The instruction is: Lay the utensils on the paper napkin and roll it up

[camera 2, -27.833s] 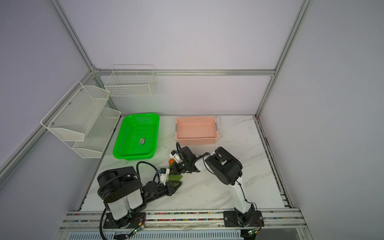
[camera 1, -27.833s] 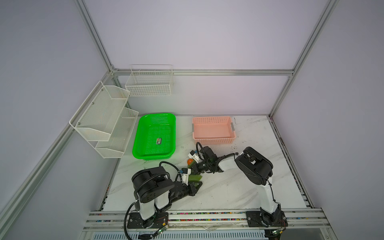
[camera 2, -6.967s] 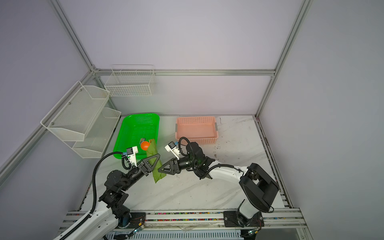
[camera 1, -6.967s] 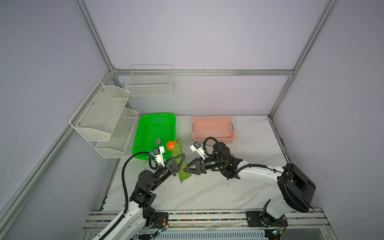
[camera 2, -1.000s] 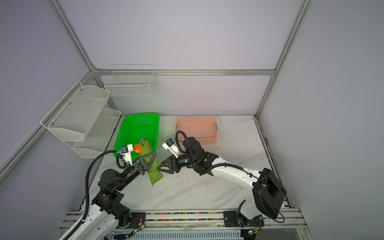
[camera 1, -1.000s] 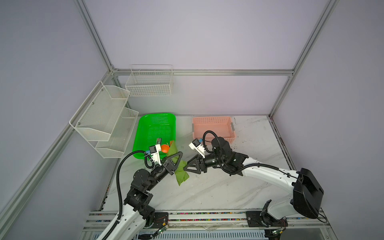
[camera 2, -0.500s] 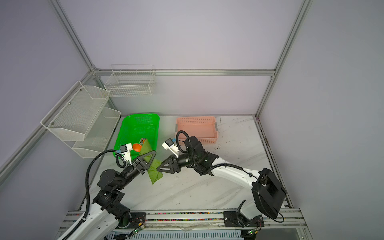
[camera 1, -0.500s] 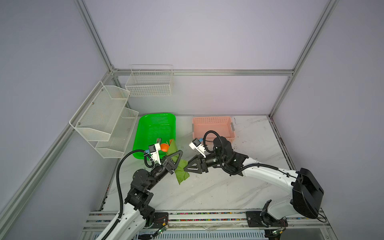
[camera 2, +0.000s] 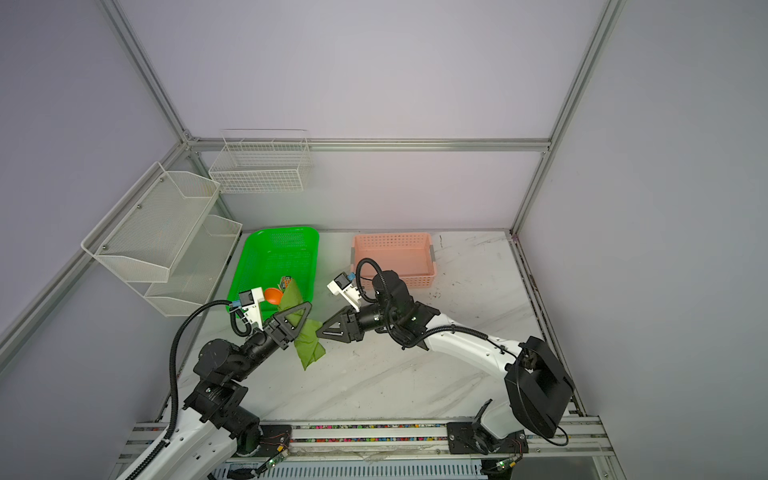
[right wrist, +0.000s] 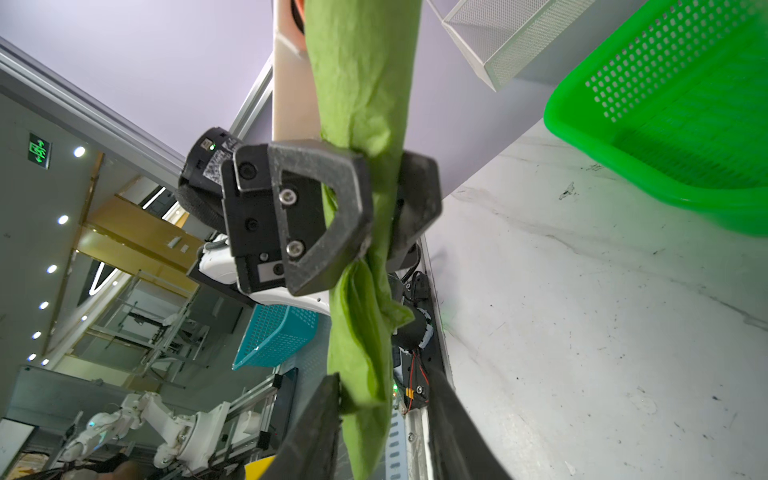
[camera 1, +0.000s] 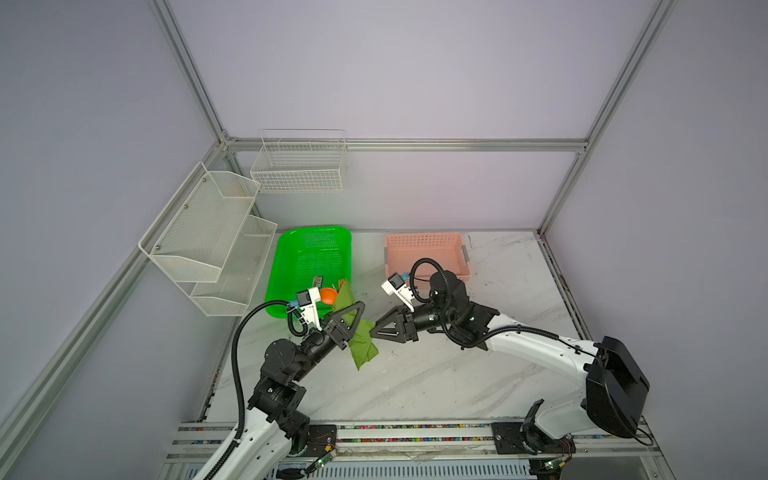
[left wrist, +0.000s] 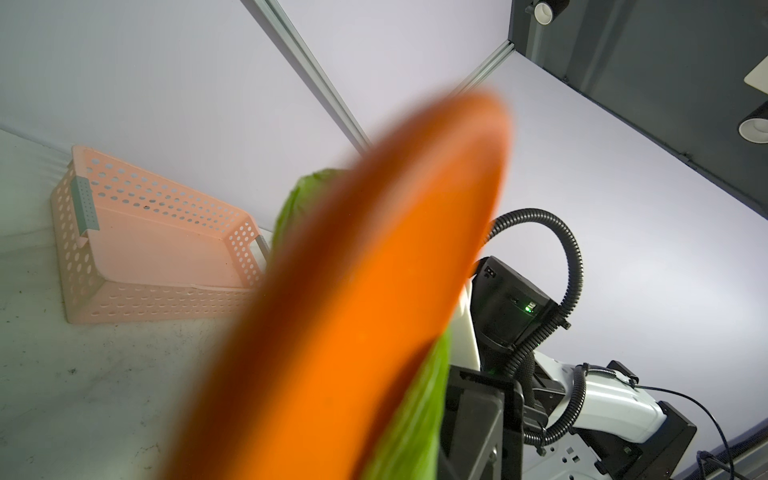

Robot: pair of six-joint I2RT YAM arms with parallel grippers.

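Note:
The paper napkin (camera 1: 360,341) (camera 2: 308,341) is rolled into an olive-green tube and hangs above the table. My left gripper (camera 1: 358,308) (right wrist: 376,208) is shut on its middle. An orange spoon bowl (camera 1: 328,295) (camera 2: 272,295) sticks out of the roll's upper end. It blurs across the left wrist view as a broad orange spoon (left wrist: 353,311) in front of the napkin (left wrist: 415,415). The orange fork's tines and a thin stick also show beside it. My right gripper (camera 1: 376,328) (right wrist: 384,386) is open astride the napkin's lower end (right wrist: 365,374). One finger touches the paper and the other stands apart.
A neon-green perforated tray (camera 1: 311,253) lies just behind the left gripper, with a small item in it. A pink basket (camera 1: 424,249) sits behind the right arm. White wire racks (camera 1: 208,237) hang on the left wall and a wire basket (camera 1: 299,166) on the back wall.
My right gripper's jaws have opened round the napkin's lower end. The left gripper has kept its hold, and the roll has been lifted off the table.

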